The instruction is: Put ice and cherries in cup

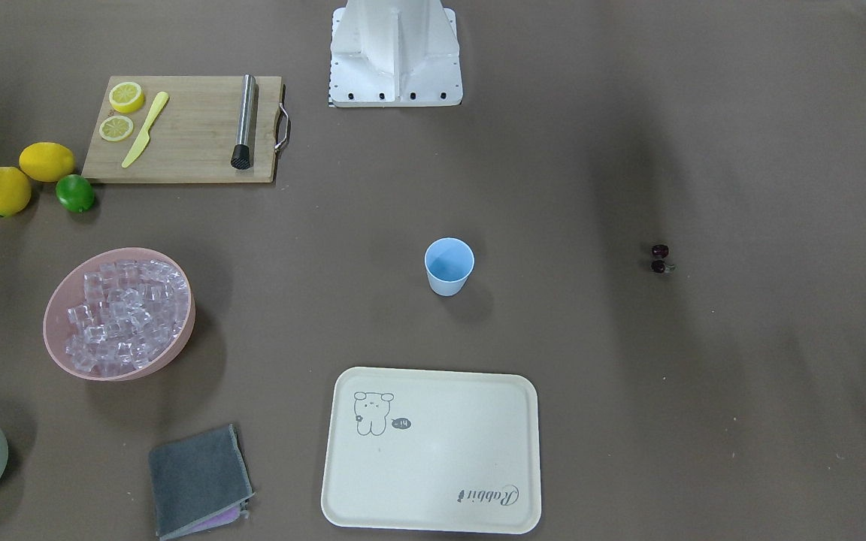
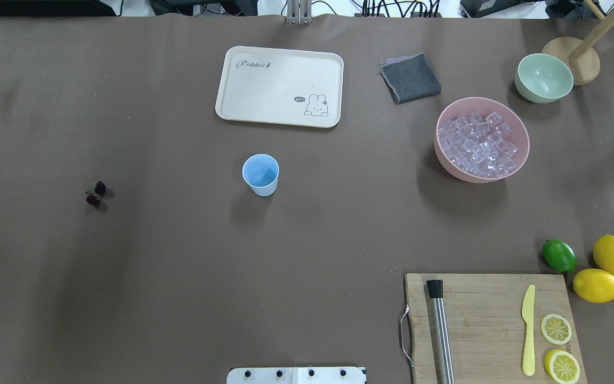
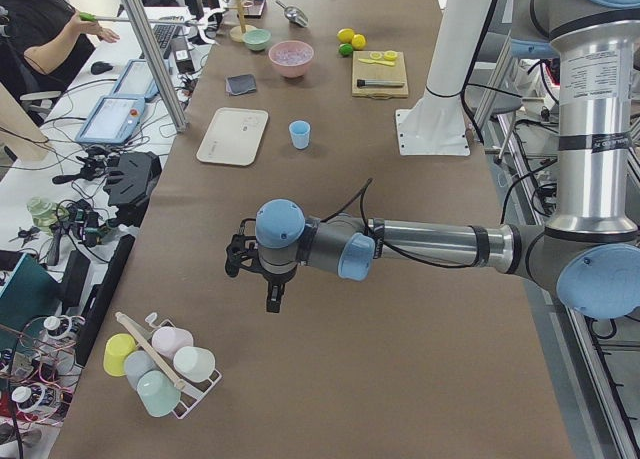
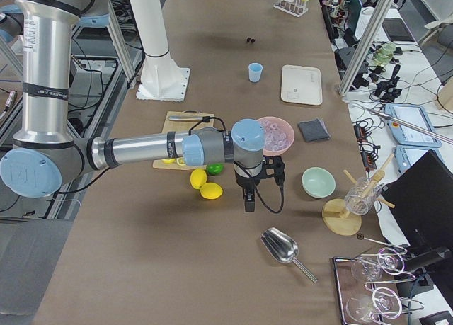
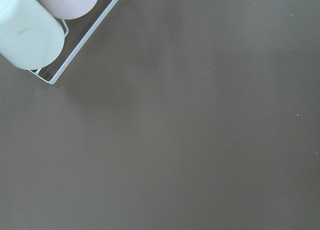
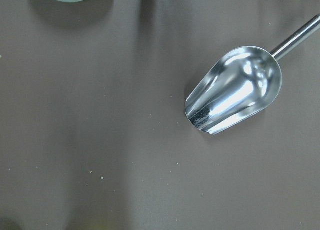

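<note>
The light blue cup (image 2: 260, 174) stands upright near the table's middle and looks empty. The cherries (image 2: 96, 193), a dark joined pair, lie alone on the table far to the cup's left in the overhead view. The ice (image 2: 478, 144) fills the pink bowl (image 2: 477, 179) to the cup's right. My left gripper (image 3: 272, 301) hangs over bare table near a rack of cups, far from the cherries. My right gripper (image 4: 248, 204) hangs beyond the pink bowl, near a metal scoop. Both show only in the side views, so I cannot tell whether they are open or shut.
A metal scoop (image 6: 235, 89) lies below my right wrist. A pale green bowl (image 2: 544, 77), a grey cloth (image 2: 410, 77) and a cream tray (image 2: 280, 85) lie at the far side. A cutting board (image 2: 477, 314) holds a muddler, a knife and lemon slices; lemons and a lime (image 2: 559, 255) lie beside it.
</note>
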`<state>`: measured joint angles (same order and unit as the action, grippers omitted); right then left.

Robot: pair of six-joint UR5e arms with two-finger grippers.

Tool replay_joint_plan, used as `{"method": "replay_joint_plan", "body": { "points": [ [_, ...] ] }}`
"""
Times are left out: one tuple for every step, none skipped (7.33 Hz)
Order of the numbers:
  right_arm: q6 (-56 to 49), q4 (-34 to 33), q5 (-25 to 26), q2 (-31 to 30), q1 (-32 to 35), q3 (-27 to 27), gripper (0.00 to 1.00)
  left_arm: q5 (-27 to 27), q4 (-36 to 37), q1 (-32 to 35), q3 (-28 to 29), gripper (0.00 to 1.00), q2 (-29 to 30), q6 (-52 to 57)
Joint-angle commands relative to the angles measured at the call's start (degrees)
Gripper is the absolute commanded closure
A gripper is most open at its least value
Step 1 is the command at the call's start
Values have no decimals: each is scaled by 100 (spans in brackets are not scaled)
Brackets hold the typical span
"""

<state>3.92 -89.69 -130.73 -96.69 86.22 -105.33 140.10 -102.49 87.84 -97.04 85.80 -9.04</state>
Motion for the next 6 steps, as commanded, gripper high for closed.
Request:
{"method": "replay_joint_plan", "body": {
  "points": [
    [12, -13, 4, 44, 0, 21, 0, -9, 27, -13, 79, 2, 138, -1],
    [3, -4, 30, 62, 0, 73, 0, 0, 45, -21, 88, 2, 147, 8],
    [3, 48, -31, 71, 0, 65, 0, 18, 45, -22, 54, 2, 165, -1],
    [12, 40, -84, 367, -261, 4, 0, 44, 36, -13, 10, 2, 165, -1],
    [143, 57, -93, 787, -786, 12, 0, 44, 36, -13, 44, 2, 226, -1],
    [405, 49, -32, 1322, -1130, 108, 0, 35, 36, -13, 62, 2, 270, -10]
  ]
}}
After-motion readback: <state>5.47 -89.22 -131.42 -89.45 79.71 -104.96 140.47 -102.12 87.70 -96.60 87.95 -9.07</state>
